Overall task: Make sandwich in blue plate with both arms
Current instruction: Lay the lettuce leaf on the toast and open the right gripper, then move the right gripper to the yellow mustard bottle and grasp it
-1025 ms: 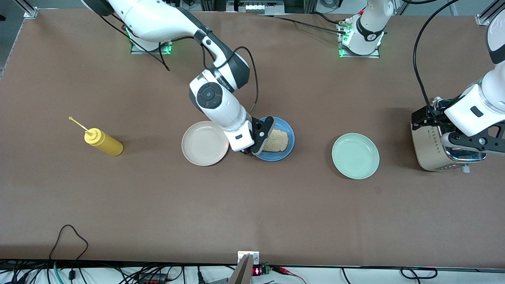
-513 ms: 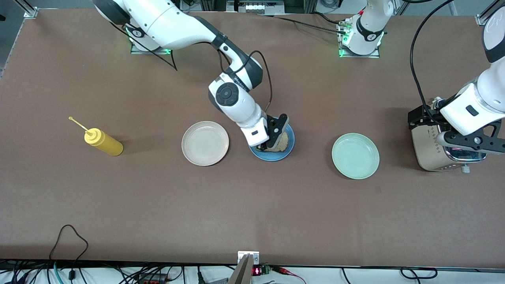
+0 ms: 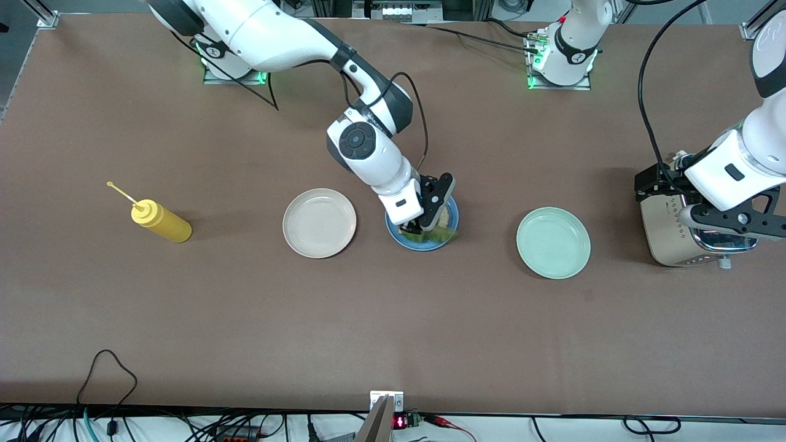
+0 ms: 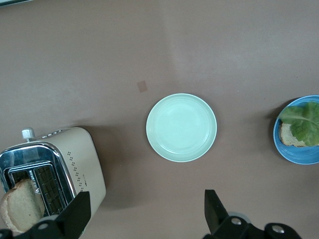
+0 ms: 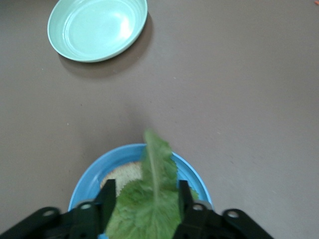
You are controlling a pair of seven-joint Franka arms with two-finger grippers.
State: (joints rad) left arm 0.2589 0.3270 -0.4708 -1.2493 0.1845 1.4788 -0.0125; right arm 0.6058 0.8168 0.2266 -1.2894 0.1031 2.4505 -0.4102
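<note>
The blue plate (image 3: 424, 245) holds one bread slice (image 3: 441, 216) with a green lettuce leaf (image 3: 439, 233) lying on it. My right gripper (image 3: 424, 224) hangs low over this plate. In the right wrist view the right gripper (image 5: 145, 199) is open, one finger on each side of the lettuce leaf (image 5: 154, 199), above the bread (image 5: 119, 174) and the plate (image 5: 87, 179). My left gripper (image 3: 724, 224) waits, open, over the toaster (image 3: 669, 239) at the left arm's end of the table. A second bread slice (image 4: 20, 206) stands in the toaster's slot.
A cream plate (image 3: 319, 222) sits beside the blue plate toward the right arm's end, with a yellow mustard bottle (image 3: 161, 222) lying further along. A mint-green plate (image 3: 553, 242) sits between the blue plate and the toaster.
My right gripper moved over the blue plate's middle with the lettuce, then its jaws opened and the leaf now lies on the bread. The left arm shifted slightly by the toaster.
</note>
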